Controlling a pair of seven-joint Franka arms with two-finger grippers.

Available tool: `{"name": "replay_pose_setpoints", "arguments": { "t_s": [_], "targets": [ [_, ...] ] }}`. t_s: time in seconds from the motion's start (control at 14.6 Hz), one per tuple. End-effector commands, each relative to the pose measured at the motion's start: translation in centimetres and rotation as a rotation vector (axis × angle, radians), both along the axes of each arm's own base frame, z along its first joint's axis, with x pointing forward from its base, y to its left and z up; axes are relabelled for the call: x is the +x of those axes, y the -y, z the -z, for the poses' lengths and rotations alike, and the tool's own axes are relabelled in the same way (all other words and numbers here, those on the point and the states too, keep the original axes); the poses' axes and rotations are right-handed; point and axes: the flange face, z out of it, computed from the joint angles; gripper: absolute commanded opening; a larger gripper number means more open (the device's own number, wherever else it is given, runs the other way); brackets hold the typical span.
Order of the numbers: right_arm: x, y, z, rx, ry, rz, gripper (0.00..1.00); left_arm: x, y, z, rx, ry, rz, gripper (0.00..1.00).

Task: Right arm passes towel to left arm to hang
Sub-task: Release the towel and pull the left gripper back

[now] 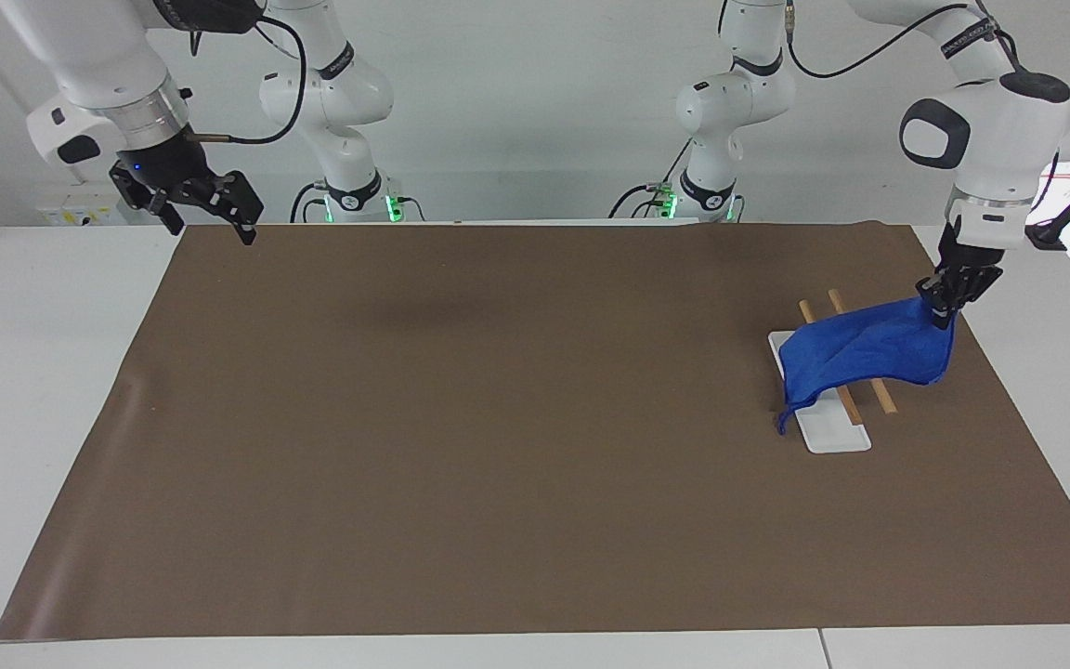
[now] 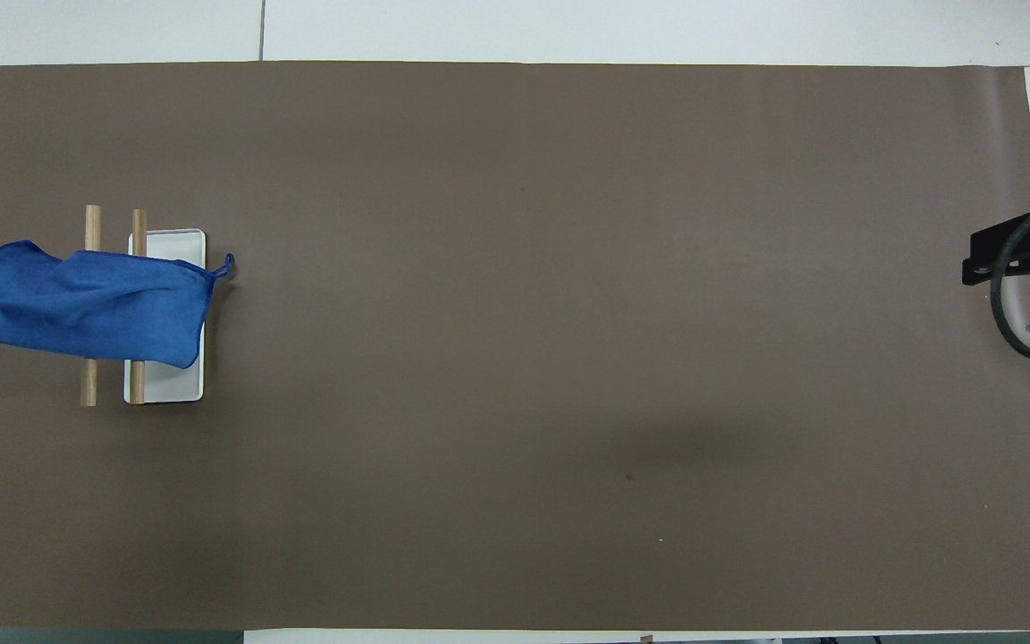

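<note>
While my left pincer [image 1: 951, 295] pinches one corner of the towel [image 1: 860, 348], fingers pressed together on the cloth, it hangs above the brown mat [image 1: 516, 418] at the left arm's end of the desk [image 1: 33, 372], just off the rack toward that end. The towel slopes down from my grip and drapes across both wooden rails [image 1: 879, 390] of the rack, covering their middle parts; rail ends show on either side of the cloth. Its lower edge falls over the rack's white base [image 1: 832, 432], and the thin loop [image 1: 782, 420] at the free corner dangles past the base edge toward the right arm's end, reaching down to the mat or nearly so; I cannot tell whether it touches. The cloth sags with folds rather than lying taut. My right pincer [image 1: 210, 209] waits in the air with fingers spread, holding nothing, near the middle of the mat's edge at the right arm's end, well apart from the rack. In the overhead view only its black tip [image 2: 1016, 259] and a looped cable [image 2: 1029, 331] show at the mat's edge.
</note>
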Motion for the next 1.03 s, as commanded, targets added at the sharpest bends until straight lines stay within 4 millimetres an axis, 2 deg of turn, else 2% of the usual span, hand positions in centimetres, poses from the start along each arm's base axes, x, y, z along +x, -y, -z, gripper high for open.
{"name": "replay_pose_setpoints", "arguments": {
  "t_s": [0.0, 0.27, 0.34, 0.41, 0.48, 0.75, 0.96],
  "targets": [
    [0.4, 0.2, -0.2, -0.003, -0.003, -0.033, 1.00, -0.1, -1.4, 1.2, 0.025, -0.004, 0.017, 0.00],
    [0.4, 0.2, -0.3, 0.000, -0.001, -0.035, 1.00, 0.4, -1.6, 1.9, 0.028, 0.006, 0.018, 0.00],
    [0.4, 0.2, -0.3, 0.000, -0.001, -0.035, 1.00, 0.5, -1.6, 1.8, 0.028, 0.008, 0.018, 0.08],
    [0.4, 0.2, -0.3, 0.000, -0.001, -0.035, 1.00, 0.5, -1.6, 1.7, 0.028, 0.006, 0.018, 0.66],
    [0.4, 0.2, -0.3, 0.000, -0.001, -0.035, 1.00, 0.5, -1.7, 1.8, 0.028, 0.003, 0.018, 1.00],
    [0.3, 0.4, -0.3, 0.002, -0.001, -0.032, 1.00, 0.9, -1.4, 0.9, 0.029, -0.002, 0.030, 1.00],
    [0.3, 0.4, -0.3, 0.002, -0.003, -0.032, 1.00, 1.4, -1.0, -1.1, 0.024, -0.050, 0.051, 1.00]
  ]
}}
